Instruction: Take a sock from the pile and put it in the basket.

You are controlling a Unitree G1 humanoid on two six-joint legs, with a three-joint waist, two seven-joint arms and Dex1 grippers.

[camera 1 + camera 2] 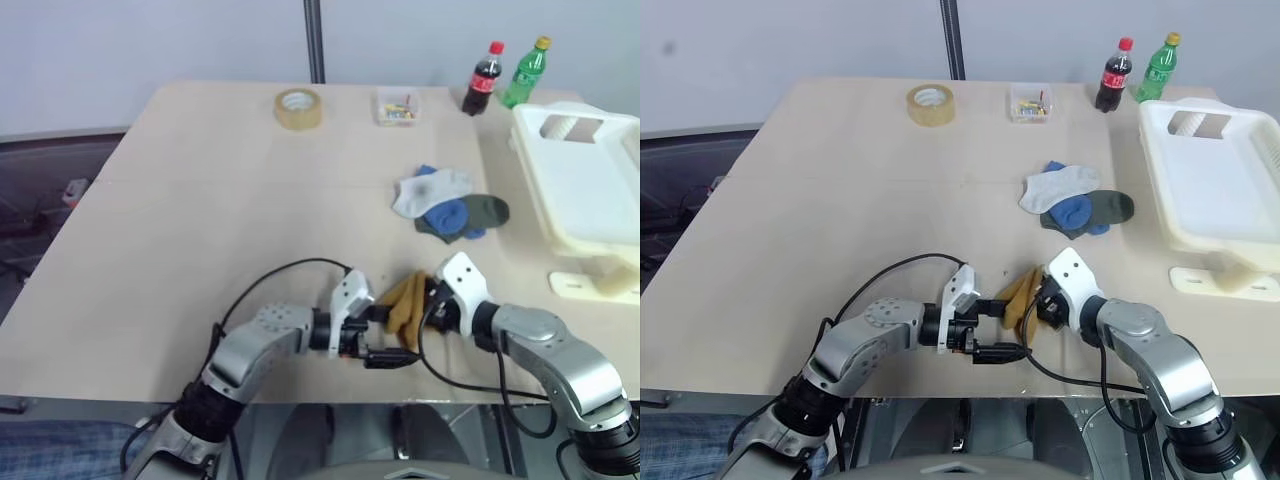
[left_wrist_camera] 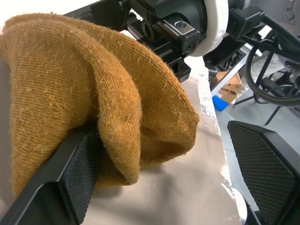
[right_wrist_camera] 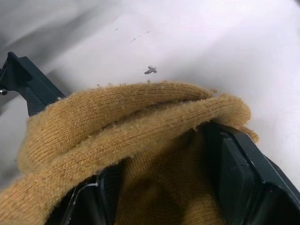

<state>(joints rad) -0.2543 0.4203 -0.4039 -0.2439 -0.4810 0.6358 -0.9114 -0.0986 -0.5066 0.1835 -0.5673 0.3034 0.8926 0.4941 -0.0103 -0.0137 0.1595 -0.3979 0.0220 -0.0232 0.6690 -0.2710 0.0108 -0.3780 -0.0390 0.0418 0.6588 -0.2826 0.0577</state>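
Your right gripper grasps the mustard sock near the counter's front edge; left gripper released (seemingly touching it).

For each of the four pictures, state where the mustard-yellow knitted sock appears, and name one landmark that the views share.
Left eye view: mustard-yellow knitted sock, near table edge, between both grippers.
Right eye view: same spot.
Left wrist view: draped over one black finger.
Right wrist view: bunched between fingers.
Shared landmark: right gripper, shut on the sock.
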